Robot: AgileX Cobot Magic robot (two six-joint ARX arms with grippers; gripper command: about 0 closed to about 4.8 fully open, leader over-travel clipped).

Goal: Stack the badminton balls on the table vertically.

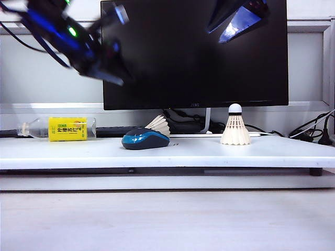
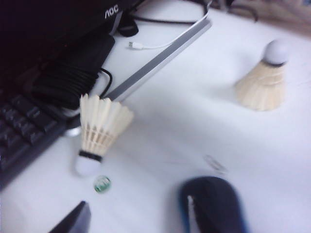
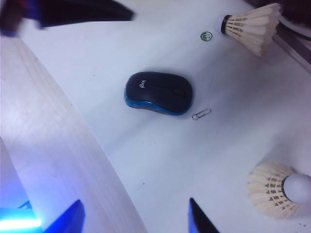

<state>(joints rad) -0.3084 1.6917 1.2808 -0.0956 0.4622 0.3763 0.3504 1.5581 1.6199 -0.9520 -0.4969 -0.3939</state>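
Long flat white table (image 1: 261,151) with thick front edge carries everything. Big black flat-screen monitor (image 1: 193,52) stands at its back, black keyboard (image 2: 19,131) beside the stand. Left gripper (image 1: 112,78), dark and motion-blurred, hangs high at upper left in front of the monitor, well above the table; jaws look spread, nothing between them. Right gripper (image 3: 131,213), blue fingers, is up at the top right, jaws wide apart and empty, looking down on the table. Clear plastic bottle with yellow label (image 1: 67,128) lies on its side at far left. Blue-black computer mouse (image 1: 145,139) sits near the middle. White feather shuttlecock lying on its side (image 1: 158,124) is just behind the mouse. Second white feather shuttlecock (image 1: 235,128) stands upright, cork tip up, well apart to the right. Small metal paperclip (image 3: 201,114) beside the mouse; small round green-white sticker (image 3: 206,36) near the lying shuttlecock's tip.
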